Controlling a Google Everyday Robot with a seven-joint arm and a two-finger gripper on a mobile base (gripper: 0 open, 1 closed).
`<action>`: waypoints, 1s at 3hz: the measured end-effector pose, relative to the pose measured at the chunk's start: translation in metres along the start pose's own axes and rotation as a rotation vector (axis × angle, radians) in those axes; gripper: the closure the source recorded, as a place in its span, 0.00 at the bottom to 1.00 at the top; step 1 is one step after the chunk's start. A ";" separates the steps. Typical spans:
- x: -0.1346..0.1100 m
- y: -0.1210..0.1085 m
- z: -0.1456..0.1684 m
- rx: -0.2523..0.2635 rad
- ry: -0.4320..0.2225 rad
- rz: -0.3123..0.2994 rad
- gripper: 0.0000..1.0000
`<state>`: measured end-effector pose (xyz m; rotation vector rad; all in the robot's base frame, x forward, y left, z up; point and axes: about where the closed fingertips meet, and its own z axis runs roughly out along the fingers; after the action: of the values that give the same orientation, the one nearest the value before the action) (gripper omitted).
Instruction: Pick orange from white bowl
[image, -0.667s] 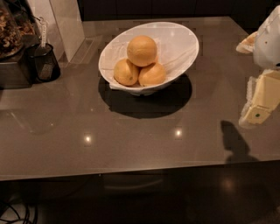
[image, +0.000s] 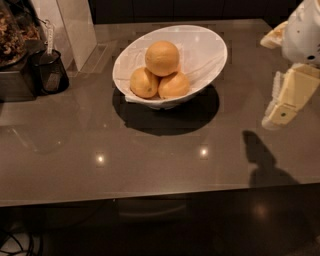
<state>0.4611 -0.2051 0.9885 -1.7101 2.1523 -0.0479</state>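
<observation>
The orange (image: 162, 58) is the largest round fruit and sits on top of two smaller yellow-orange fruits (image: 144, 82) (image: 174, 85) in the white bowl (image: 207, 47). The bowl stands tilted at the back middle of the dark counter. My gripper (image: 283, 106) hangs at the right edge of the camera view. It is above the counter, well to the right of the bowl and apart from it, and it holds nothing that I can see. Its shadow (image: 260, 160) falls on the counter below it.
A black cup (image: 49, 72) and a dark appliance (image: 15, 55) stand at the far left. A pale upright panel (image: 75, 27) stands behind them. The counter's front edge (image: 150, 196) runs across the lower part of the view.
My gripper has shifted a little to the left and upward. The bowl and the fruits have not moved.
</observation>
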 end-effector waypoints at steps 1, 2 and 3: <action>-0.041 -0.040 -0.001 -0.001 -0.127 -0.070 0.00; -0.086 -0.072 -0.002 -0.017 -0.220 -0.138 0.00; -0.096 -0.082 -0.016 0.025 -0.245 -0.146 0.00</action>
<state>0.5499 -0.1393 1.0514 -1.7571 1.8421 0.0902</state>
